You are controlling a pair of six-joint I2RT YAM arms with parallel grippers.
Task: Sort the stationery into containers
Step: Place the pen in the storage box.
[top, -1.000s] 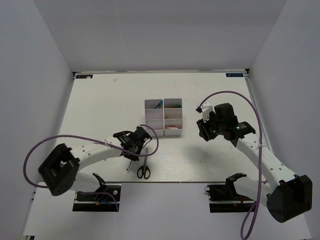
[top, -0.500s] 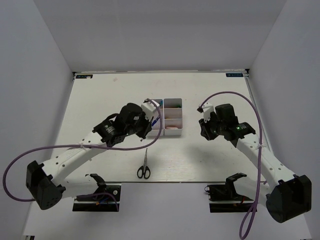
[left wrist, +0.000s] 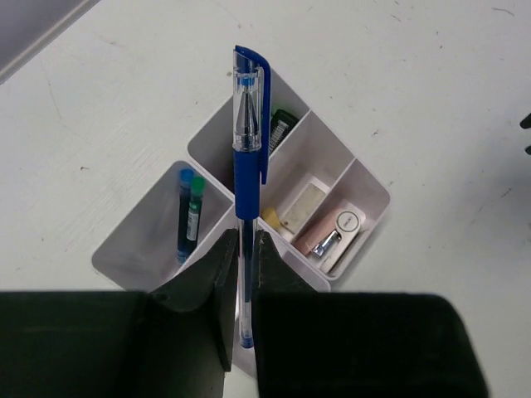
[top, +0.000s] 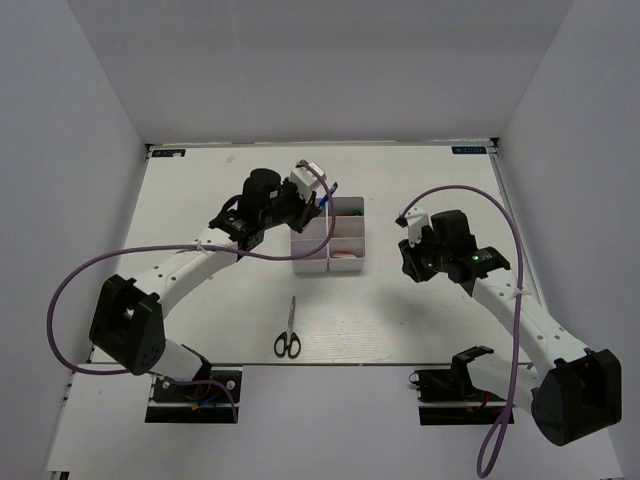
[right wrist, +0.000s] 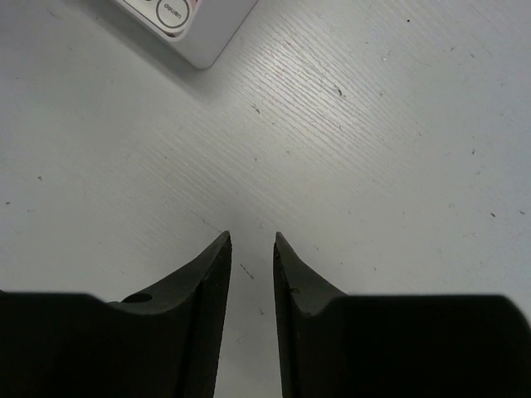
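- The black-handled scissors (top: 288, 332) lie flat on the desk (top: 420, 320) close to its near edge, well apart from the containers. As I judge it, they and the pen are the items not yet sorted.
- My right hand (right wrist: 250, 242) hangs over bare desk toward the right edge. Its jaws stand only a narrow gap apart, with nothing between them.
- The containers (left wrist: 124, 240) sit as one block around the middle of the desk.
  - One bin holds a blue and a green marker (left wrist: 189, 217) side by side.
  - Another has beige erasers (left wrist: 300, 204).
  - The next one holds a pink-white piece (left wrist: 332, 236).
  - A dark item (left wrist: 283, 126) shows in a farther bin; I cannot tell what it is.
- My left hand (left wrist: 241, 249) is above the block's far-left part, jaws clamped on the lower barrel of the blue pen (left wrist: 247, 166). The pen's capped end points away over the bins, so it is in the air and not yet dropped.
- I judge most of the sorting done, with the pen and then the scissors remaining.
- On writing:
  - The round label on the pink-white piece carries small print I cannot read.
  - The dark stickers (top: 467, 150) at the desk's far corners are illegible too.
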